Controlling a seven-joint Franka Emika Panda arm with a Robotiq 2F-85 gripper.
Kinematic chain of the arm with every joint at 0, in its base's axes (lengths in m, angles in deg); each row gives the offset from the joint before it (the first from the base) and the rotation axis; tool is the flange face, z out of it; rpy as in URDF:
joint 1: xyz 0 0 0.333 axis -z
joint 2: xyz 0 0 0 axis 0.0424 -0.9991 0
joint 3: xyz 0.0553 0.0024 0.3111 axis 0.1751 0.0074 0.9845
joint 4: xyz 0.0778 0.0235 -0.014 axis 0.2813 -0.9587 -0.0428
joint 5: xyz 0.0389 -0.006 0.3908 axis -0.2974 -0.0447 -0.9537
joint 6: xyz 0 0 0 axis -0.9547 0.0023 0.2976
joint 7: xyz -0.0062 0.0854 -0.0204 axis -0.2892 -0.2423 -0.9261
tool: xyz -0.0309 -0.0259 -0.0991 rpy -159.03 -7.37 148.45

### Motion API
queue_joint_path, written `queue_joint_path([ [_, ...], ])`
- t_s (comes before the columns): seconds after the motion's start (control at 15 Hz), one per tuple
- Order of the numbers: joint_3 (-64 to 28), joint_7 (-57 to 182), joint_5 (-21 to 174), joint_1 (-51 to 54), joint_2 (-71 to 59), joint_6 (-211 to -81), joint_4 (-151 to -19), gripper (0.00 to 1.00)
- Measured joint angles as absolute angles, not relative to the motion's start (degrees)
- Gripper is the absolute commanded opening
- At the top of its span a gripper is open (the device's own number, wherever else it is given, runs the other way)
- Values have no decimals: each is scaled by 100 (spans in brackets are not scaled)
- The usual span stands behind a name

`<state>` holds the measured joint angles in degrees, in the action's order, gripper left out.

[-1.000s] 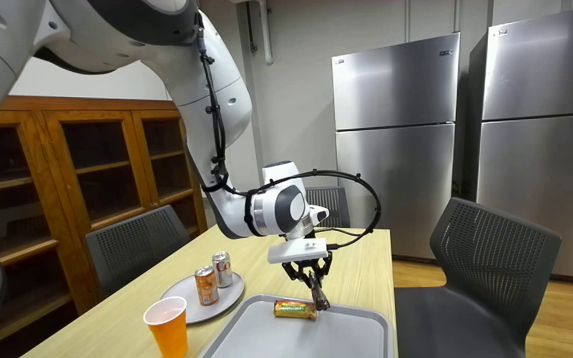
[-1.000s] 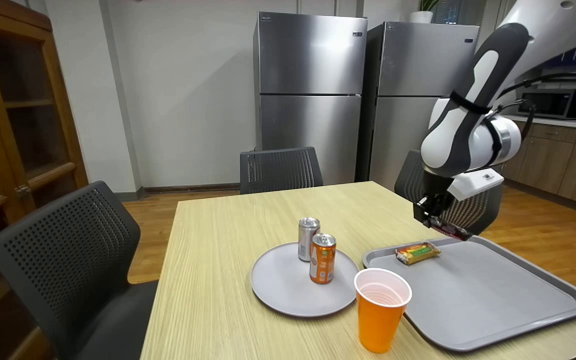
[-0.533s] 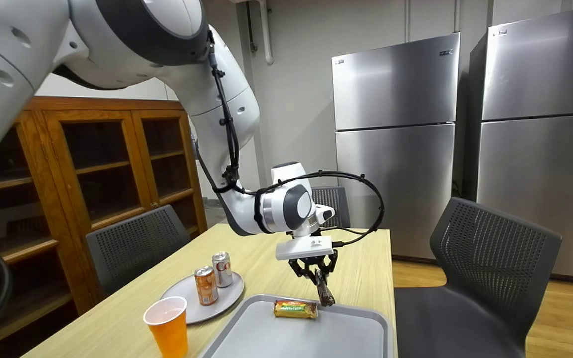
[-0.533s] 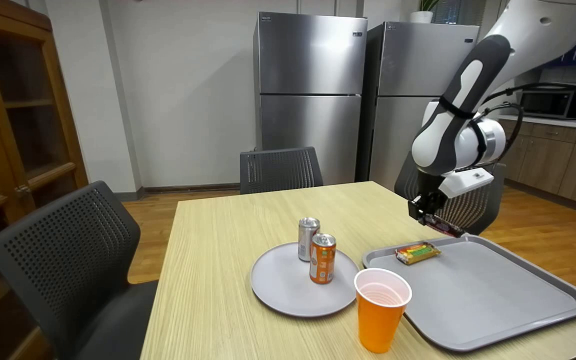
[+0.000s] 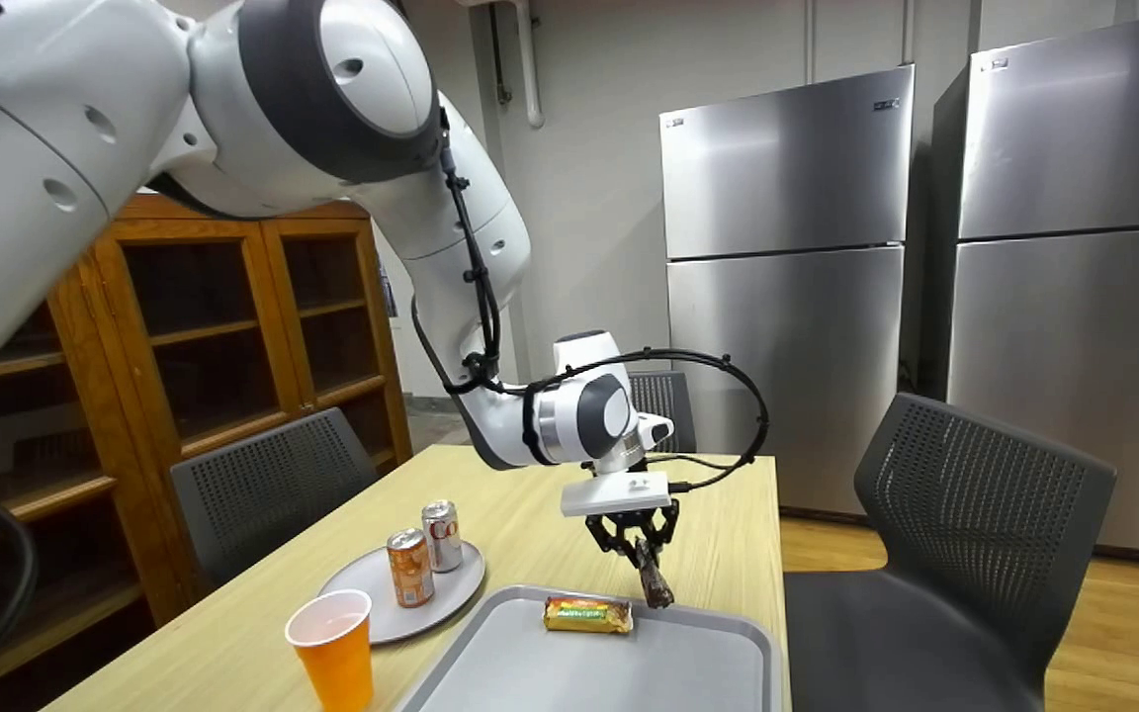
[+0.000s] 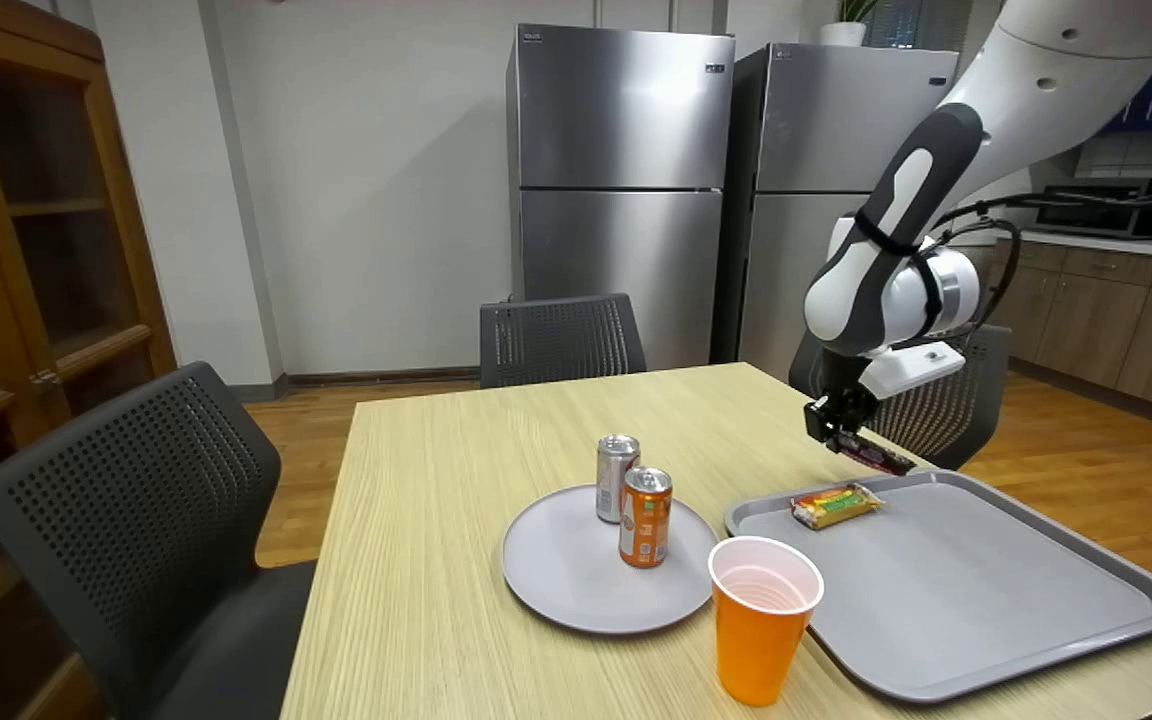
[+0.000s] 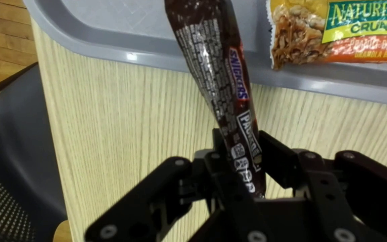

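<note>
A dark brown Snickers bar (image 7: 213, 60) is pinched near one end between the fingers of my gripper (image 7: 240, 141). From the jaws it slants down, its free end seen over the tray's rim in the wrist view. In both exterior views that bar (image 5: 657, 581) (image 6: 874, 453) tilts below my gripper (image 5: 641, 542) (image 6: 836, 432) at the tray's back edge; whether its tip touches the tray I cannot tell. Close beside it lies a yellow-and-orange granola bar (image 7: 364, 33) (image 5: 586, 614) (image 6: 834, 506) on the grey tray (image 5: 569, 682) (image 6: 976, 590).
On the wooden table a round grey plate (image 6: 566, 560) bears an orange can (image 6: 645, 520) and a silver can (image 6: 614, 480), both upright. An orange cup (image 6: 761, 650) stands between plate and tray. A dark chair (image 5: 965, 554) is beside the table edge near my gripper.
My gripper, with the Snickers bar held throughout, has shifted sideways along the tray's back edge, away from the granola bar in an exterior view. The upper arm has come lower. Objects on the table stayed put.
</note>
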<state>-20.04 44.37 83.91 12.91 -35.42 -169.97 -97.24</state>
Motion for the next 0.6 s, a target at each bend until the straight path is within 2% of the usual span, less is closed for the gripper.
queue_joint_path([
  [0.6,-1986,4375,8404,1272,-4034,-16975,-9016,7],
])
